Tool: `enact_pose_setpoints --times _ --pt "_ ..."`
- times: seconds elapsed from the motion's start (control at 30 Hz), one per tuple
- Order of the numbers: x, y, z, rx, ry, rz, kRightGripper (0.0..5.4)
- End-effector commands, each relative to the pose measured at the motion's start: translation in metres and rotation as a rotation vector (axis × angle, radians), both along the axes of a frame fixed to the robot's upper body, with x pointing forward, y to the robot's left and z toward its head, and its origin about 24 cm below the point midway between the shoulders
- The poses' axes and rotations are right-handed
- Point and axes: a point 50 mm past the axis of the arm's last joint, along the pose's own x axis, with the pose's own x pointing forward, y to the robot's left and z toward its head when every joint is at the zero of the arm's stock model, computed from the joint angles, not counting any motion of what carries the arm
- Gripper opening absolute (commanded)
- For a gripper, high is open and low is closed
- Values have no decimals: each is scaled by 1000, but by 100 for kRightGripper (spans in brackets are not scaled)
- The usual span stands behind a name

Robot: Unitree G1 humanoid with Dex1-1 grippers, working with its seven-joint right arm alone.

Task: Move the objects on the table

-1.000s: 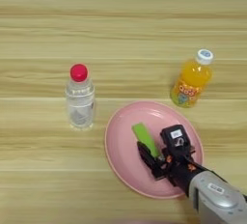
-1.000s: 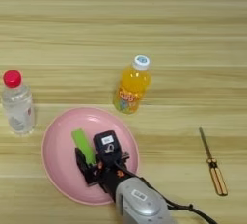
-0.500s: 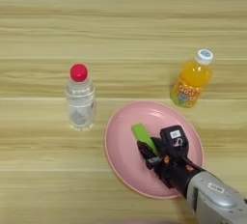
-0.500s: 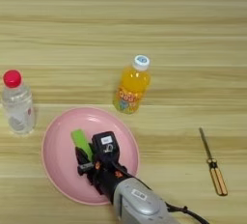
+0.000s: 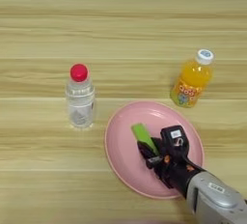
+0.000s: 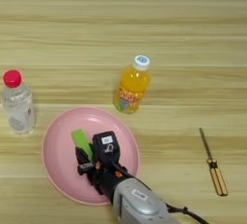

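A small flat bright-green block point(image 5: 142, 133) lies on a round pink plate point(image 5: 120, 155), left of the plate's middle. My right gripper point(image 5: 147, 154) is over the plate at the block's near end, and its black body hides that end. Its two black fingers are closed on the block's near end. The silver forearm enters from the bottom right. A slim screwdriver point(image 6: 213, 167) with an orange-and-black handle lies on the wooden table point(image 6: 183, 35) far to the right, shaft pointing away from me. It shows in the right eye view alone.
A clear bottle with a red cap point(image 5: 80, 97) stands upright left of the plate. An orange juice bottle point(image 5: 192, 79) stands just behind the plate's right rim. Bare wood stretches across the far half of the table.
My gripper has closed on the green block's near end. The block, bottles and screwdriver have stayed put.
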Motion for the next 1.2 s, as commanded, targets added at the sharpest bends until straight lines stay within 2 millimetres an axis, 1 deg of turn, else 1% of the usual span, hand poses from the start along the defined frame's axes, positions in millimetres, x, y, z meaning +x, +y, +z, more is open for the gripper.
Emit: enact_pose_setpoints --times 0.03,0.53,0.9,1.2 --pt "3 -5 13 -21 -64 -27 143" --pt "2 -17 32 -49 -126 -67 141" --pt "4 -33 43 -79 -172 -119 141" --pt "4 -49 46 -107 -183 -166 141"
